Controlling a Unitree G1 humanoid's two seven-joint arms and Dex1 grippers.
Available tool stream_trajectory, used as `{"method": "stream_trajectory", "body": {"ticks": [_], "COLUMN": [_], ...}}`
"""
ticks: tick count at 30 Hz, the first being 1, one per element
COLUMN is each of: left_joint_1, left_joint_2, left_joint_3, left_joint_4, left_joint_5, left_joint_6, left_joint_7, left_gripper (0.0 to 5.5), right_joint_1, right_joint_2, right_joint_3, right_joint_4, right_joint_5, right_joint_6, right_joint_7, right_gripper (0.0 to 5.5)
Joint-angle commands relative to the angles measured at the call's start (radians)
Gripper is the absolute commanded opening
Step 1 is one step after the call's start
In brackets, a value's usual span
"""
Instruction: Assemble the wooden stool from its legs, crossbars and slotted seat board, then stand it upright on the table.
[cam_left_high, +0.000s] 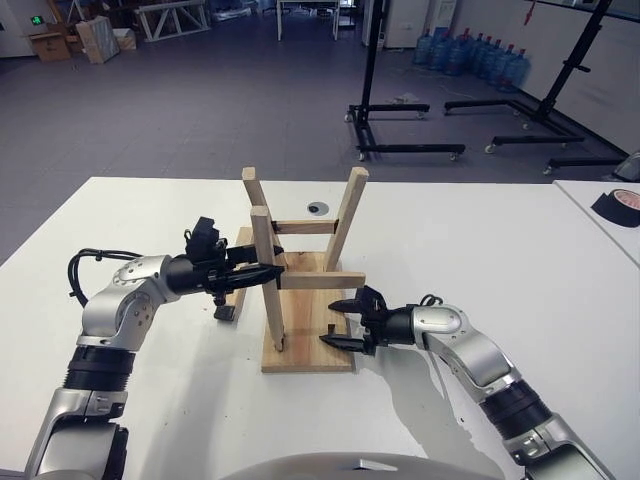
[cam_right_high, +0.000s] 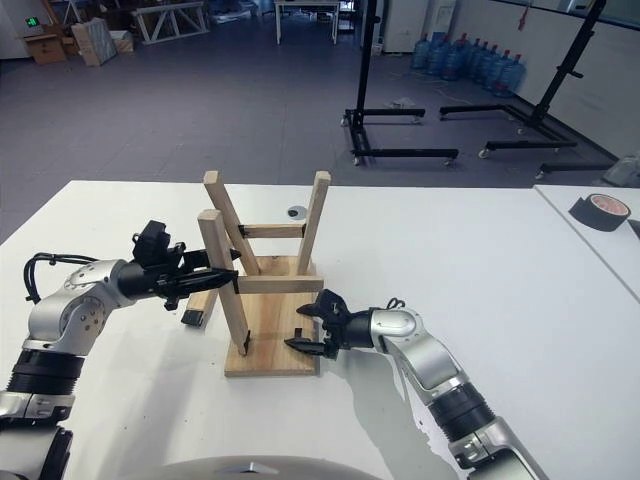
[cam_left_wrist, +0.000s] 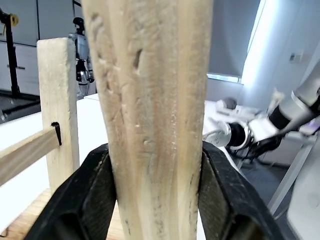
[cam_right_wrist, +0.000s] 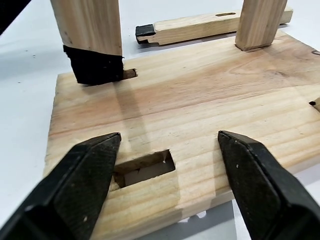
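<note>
The slotted seat board (cam_left_high: 310, 352) lies flat on the white table (cam_left_high: 480, 250). Three legs stand on it, the far two joined by a crossbar (cam_left_high: 305, 227), and a near crossbar (cam_left_high: 322, 281) juts from the front one. My left gripper (cam_left_high: 268, 271) is shut on the front leg (cam_left_wrist: 155, 115), about halfway up. That leg's black-capped foot (cam_right_wrist: 93, 67) rests beside a slot at the board's corner. My right gripper (cam_right_wrist: 169, 135) is open at the board's near right edge, its fingers either side of an empty slot (cam_right_wrist: 145, 167). A loose leg (cam_left_high: 236, 285) lies on the table left of the board.
A black tape roll (cam_left_high: 617, 207) sits on the neighbouring table at the far right. A round grommet hole (cam_left_high: 318, 208) is in the tabletop behind the stool. Black wheeled racks (cam_left_high: 405, 110) stand on the floor beyond the table.
</note>
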Motion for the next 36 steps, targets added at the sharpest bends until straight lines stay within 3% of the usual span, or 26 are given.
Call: {"method": "stream_trajectory", "body": {"ticks": [1, 12, 36], "left_joint_1": [0.036, 0.051, -0.028], "left_joint_2": [0.053, 0.161, 0.179], "left_joint_3": [-0.063, -0.080, -0.093], "left_joint_4": [0.040, 0.036, 0.176], "left_joint_5": [0.184, 0.148, 0.227], "left_joint_6": [-0.109, -0.101, -0.211], "left_joint_7": [0.008, -0.048, 0.007], "left_gripper": [2.02, 2.02, 2.02], "right_joint_1": [0.045, 0.045, 0.067], "right_joint_2": [0.000, -0.062, -0.099], "right_joint_3": [0.039, 0.107, 0.152], "right_joint_4": [0.027, 0.012, -0.025], "right_joint_5": [-0.032, -0.076, -0.061], "right_joint_6": [0.052, 0.148, 0.184], "right_joint_7": [0.001, 0.033, 0.064], "right_gripper": [3.57, 3.57, 3.57]}}
